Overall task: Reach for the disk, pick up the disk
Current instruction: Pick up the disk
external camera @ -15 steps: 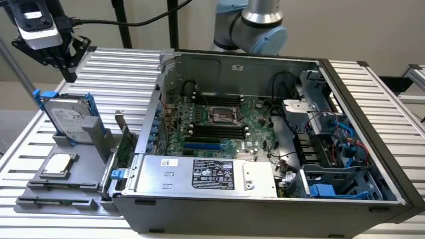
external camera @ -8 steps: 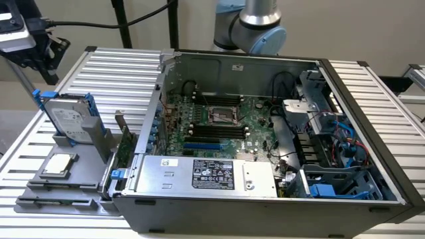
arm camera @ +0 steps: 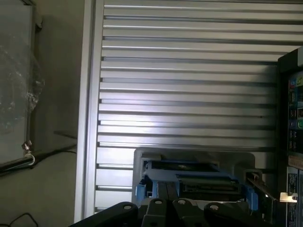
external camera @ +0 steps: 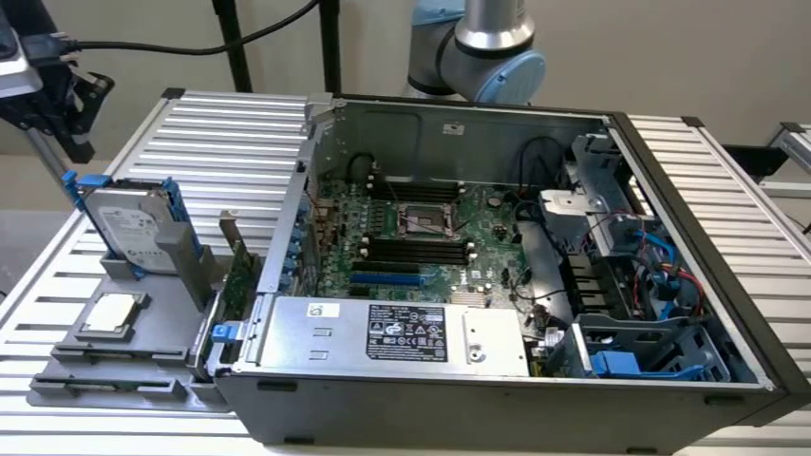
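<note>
One disk (arm camera: 199, 182) partly hidden behind the pincer (arm camera: 166, 187), its tips together.

There's the arm (external camera: 489, 38): a brushed silver tube running into a rounded grey joint housing, with a pale blue cap (external camera: 438, 13) beside it. At the exterior view's left, the gripper (external camera: 70, 123) is all black, a pale grey block (external camera: 10, 66) above it and black cables (external camera: 152, 43) trailing off. On the wrist view, a black linkage carries a row of round silver pins (arm camera: 181, 203)
</note>
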